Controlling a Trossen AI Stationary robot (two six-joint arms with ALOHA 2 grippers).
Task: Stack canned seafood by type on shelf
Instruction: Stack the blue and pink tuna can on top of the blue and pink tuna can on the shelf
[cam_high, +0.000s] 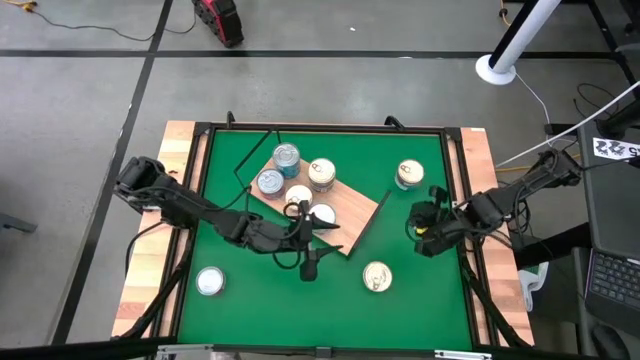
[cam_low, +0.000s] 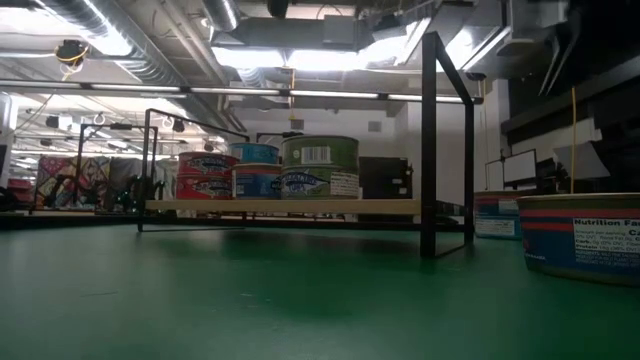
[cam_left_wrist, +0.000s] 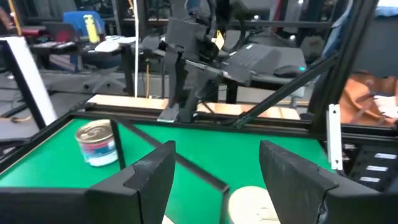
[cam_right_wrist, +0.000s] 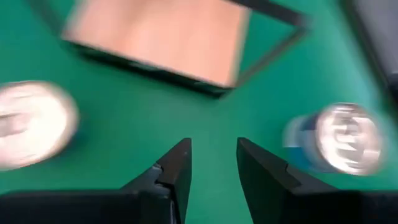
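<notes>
The shelf (cam_high: 340, 212) is a light-brown board standing on a black frame in the middle of the green mat. Several tins (cam_high: 321, 172) stand on its left half; in the low view they show stacked two high (cam_low: 320, 165). Loose tins rest on the mat at the far right (cam_high: 410, 174), near right (cam_high: 377, 276) and near left (cam_high: 209, 281). My left gripper (cam_left_wrist: 217, 168) hovers open at the shelf's near edge (cam_high: 308, 228), with a cream-lidded tin (cam_left_wrist: 252, 205) below the gap between its fingers. My right gripper (cam_right_wrist: 214, 162) is open above the mat, right of the shelf (cam_high: 425, 222).
The shelf's black frame rods (cam_high: 375, 222) stick out at its right end, between the two grippers. Pale wooden rails (cam_high: 180, 160) and a black frame border the mat. A large tin (cam_low: 580, 235) sits close to the low camera.
</notes>
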